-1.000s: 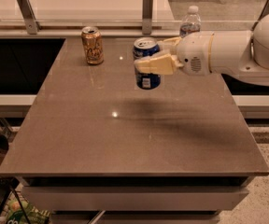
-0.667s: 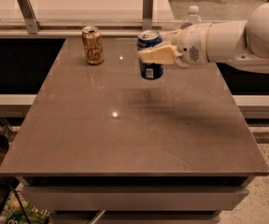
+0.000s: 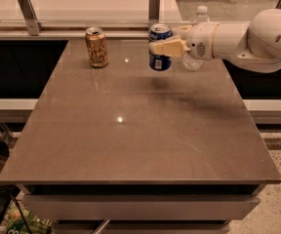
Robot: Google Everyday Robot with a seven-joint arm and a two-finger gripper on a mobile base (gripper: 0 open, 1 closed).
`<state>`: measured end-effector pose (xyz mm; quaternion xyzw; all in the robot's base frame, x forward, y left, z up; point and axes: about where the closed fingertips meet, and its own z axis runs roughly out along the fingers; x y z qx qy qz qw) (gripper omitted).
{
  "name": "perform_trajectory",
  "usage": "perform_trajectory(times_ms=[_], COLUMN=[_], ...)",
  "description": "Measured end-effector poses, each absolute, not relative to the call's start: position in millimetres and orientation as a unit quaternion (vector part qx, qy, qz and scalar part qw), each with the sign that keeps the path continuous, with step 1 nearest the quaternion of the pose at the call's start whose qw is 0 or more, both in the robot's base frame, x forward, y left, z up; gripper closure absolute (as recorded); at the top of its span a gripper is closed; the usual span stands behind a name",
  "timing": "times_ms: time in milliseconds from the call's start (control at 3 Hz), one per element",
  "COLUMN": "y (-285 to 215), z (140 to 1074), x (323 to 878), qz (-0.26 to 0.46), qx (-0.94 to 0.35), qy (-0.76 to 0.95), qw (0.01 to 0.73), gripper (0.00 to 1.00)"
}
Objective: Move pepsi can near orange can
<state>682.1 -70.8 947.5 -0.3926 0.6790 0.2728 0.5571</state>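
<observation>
The gripper (image 3: 160, 44), reaching in sideways over the table's (image 3: 130, 130) far end, is clamped around the pepsi can (image 3: 159, 62), which it holds upright just above the surface. The orange can (image 3: 96, 47) stands beyond the fingertips, well apart. A water bottle (image 3: 199, 16) stands behind the wrist.

**Operator:** Where is my gripper?

**Describer:** Your gripper (image 3: 159, 46) hangs above the table (image 3: 130, 130), close to its far edge and right of the middle, pointing left.

**Operator:** And its grip?

**Describer:** Its cream fingers (image 3: 169, 48) clamp the pepsi can (image 3: 160, 62) upright, clear of the surface. Your white arm (image 3: 238, 40) reaches in level from beyond the far right corner.
</observation>
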Motion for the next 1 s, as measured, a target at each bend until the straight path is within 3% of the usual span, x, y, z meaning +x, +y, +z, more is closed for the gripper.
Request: perform_trajectory(times_ms=[1000], y=[-10], z=[913], x=[742], qz=[0.277], qx=[-0.423], qy=[0.669], qw=[0.544], gripper=[1.00])
